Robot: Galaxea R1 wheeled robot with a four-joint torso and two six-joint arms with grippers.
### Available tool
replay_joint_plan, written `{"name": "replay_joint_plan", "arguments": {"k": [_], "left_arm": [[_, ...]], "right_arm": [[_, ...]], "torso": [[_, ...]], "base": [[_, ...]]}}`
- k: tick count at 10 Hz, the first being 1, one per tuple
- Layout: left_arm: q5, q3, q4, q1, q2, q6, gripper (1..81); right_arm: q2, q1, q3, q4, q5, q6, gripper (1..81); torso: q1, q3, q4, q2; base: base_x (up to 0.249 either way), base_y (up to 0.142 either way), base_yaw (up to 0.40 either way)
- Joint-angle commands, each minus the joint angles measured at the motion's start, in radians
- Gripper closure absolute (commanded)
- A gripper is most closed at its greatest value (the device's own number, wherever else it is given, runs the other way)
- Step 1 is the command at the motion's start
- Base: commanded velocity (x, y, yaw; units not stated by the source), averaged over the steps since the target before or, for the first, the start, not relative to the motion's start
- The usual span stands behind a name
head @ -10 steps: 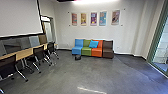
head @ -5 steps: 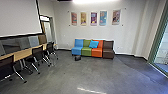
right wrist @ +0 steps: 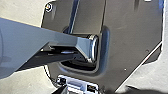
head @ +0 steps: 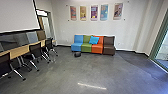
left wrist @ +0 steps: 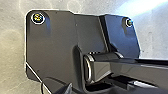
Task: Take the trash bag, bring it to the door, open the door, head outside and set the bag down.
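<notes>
- Grey floor seen running wide and smooth to a pale back wall; low couch set along it, cushion on top.
- Trash bag: taken to be the small dark bundle on the floor, just before the couch's blue end. Contents and handles cannot be made out.
- Step in hand, as judged: approach to the bag; nothing yet lifted, door stage not begun.
- Jaws, both arms: whether apart or together cannot be told.
- Next move, as judged: base to be brought up near the bag, torso bent, one arm lowered, bag gripped by its top.
- Left side: edge formed by table and wheeled chairs; splayed chair legs should be given berth.
- Right side: green-framed glazing, possibly the way out; its opening cannot be confirmed. Doorway also noted far left.
- Middle floor open up to the bag; bright streak read as light, no obstacle.
- Couch front to be kept unbumped during the reach.
</notes>
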State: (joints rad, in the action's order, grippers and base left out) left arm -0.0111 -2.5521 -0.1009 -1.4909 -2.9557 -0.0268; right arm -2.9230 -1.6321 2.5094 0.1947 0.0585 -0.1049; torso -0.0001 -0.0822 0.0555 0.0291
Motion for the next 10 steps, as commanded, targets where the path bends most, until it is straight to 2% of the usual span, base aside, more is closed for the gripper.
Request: {"name": "replay_joint_plan", "arguments": {"k": [1, 2, 4, 10], "left_arm": [[-0.055, 0.010, -0.007, 0.057, 0.000, 0.005, 1.0], [-0.055, 0.009, -0.007, 0.057, 0.000, 0.005, 1.0], [-0.055, 0.007, -0.002, 0.059, 0.000, 0.005, 1.0], [-0.053, 0.006, 0.004, 0.070, -0.011, 0.005, 1.0]], "right_arm": [[0.008, 0.037, -0.005, 0.012, -0.054, 0.005, 1.0], [0.011, 0.037, -0.003, 0.012, -0.054, 0.005, 1.0], [0.008, 0.037, 0.009, 0.025, -0.054, 0.004, 1.0], [0.009, 0.033, 0.029, 0.015, -0.062, 0.001, 1.0]], "torso": [[0.000, 0.002, 0.000, 0.000], [0.001, -0.021, 0.000, 0.000], [0.001, -0.034, 0.000, -0.001], [0.001, -0.033, 0.000, -0.001]], "base": [[0.147, 0.000, 0.000], [0.150, 0.000, 0.000], [0.149, 0.000, 0.000], [0.160, 0.000, 0.000]]}}
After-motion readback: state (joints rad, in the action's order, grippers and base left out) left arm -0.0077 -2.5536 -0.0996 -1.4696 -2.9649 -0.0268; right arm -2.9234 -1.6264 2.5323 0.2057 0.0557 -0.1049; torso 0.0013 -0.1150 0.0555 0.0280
